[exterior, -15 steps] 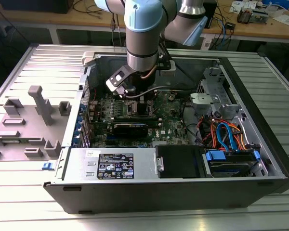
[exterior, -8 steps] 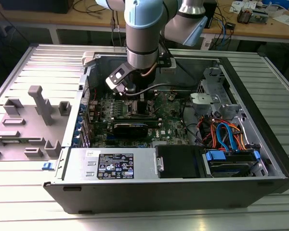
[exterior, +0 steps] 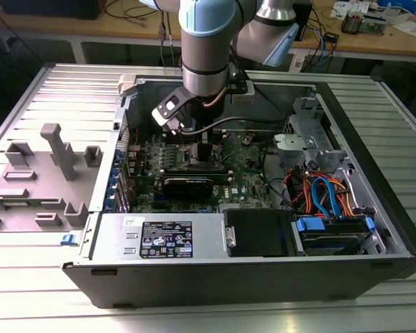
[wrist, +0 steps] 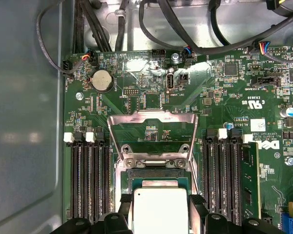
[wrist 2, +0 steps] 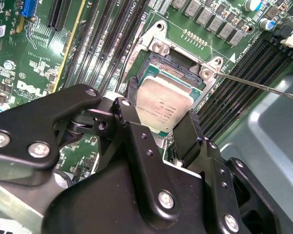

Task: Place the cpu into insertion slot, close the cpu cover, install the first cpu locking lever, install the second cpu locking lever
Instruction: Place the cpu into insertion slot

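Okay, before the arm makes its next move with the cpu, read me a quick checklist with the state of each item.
1. Grip: the claw is shut on the cpu: ok.
2. The cpu cover stands swung open, off the insertion slot: ok.
3. Visible part of the insertion slot free of stray objects: ok.
4. One thin locking lever points away from the slot: ok.
5. The cpu square to the slot's frame: cannot tell.
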Robot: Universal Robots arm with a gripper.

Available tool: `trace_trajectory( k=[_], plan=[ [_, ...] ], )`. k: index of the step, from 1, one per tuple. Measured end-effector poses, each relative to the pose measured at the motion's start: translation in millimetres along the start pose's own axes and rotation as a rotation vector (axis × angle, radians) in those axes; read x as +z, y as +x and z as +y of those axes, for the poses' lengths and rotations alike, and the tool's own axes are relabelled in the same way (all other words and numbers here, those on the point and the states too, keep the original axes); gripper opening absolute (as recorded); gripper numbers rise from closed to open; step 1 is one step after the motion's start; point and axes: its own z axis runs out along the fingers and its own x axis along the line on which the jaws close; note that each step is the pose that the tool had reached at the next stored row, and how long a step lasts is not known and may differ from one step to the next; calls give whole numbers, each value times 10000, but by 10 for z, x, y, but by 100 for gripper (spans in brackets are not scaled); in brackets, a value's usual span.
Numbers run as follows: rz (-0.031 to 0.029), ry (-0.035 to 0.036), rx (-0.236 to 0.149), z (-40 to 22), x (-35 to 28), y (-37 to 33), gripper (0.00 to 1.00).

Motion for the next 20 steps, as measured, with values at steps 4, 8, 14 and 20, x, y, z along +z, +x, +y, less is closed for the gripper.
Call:
trace_trajectory(
  k=[4, 8, 14, 20],
  plan=[
    [0, -1, 9, 0, 1, 1, 54],
    [0, -1, 15, 0, 1, 1, 54],
    [4, -1, 17, 0, 2, 1, 54],
    [14, 6, -115, -2, 29, 31, 54]
  ],
)
